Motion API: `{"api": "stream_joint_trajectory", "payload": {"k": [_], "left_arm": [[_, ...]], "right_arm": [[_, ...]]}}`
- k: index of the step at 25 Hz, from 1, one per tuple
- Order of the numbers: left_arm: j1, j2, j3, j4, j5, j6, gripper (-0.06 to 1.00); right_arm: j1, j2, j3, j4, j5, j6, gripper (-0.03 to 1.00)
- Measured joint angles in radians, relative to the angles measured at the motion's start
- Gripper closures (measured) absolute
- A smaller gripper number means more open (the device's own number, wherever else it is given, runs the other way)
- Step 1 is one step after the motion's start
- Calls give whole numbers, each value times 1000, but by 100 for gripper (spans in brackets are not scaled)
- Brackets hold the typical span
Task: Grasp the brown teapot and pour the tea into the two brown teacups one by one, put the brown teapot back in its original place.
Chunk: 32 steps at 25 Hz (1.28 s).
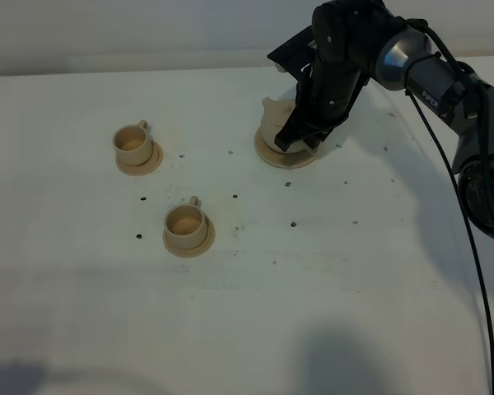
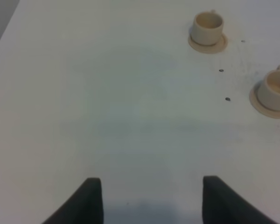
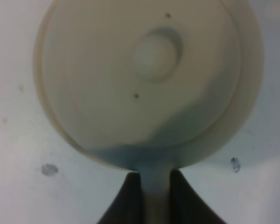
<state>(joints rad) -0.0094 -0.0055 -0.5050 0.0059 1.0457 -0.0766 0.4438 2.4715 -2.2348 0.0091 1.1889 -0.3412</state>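
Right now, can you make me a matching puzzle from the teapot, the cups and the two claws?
1 brown teapot
2 two brown teacups
3 left gripper
4 right gripper

A open above the table
B shut on the teapot's handle
C on the wide saucer
D each on a small saucer

Pairs: 1-C, 2-D, 3-A, 4-B

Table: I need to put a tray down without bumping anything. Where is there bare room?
The whole near strip of the table, in front of the nearer teacup, is bare, as is the right side in front of the teapot. Crowded: the back, where the right hand grips the teapot on its saucer.
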Motion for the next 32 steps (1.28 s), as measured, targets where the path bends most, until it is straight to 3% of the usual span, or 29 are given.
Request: {"api": "stream_joint_trajectory", "payload": {"k": [25, 32], "left_arm": [[0, 0, 0, 0, 0, 0, 47], [0, 0, 0, 0, 0, 0, 47]], "right_arm": [[0, -52, 0, 27, -29, 7, 85], [11, -63, 0, 71, -87, -1, 85]]}}
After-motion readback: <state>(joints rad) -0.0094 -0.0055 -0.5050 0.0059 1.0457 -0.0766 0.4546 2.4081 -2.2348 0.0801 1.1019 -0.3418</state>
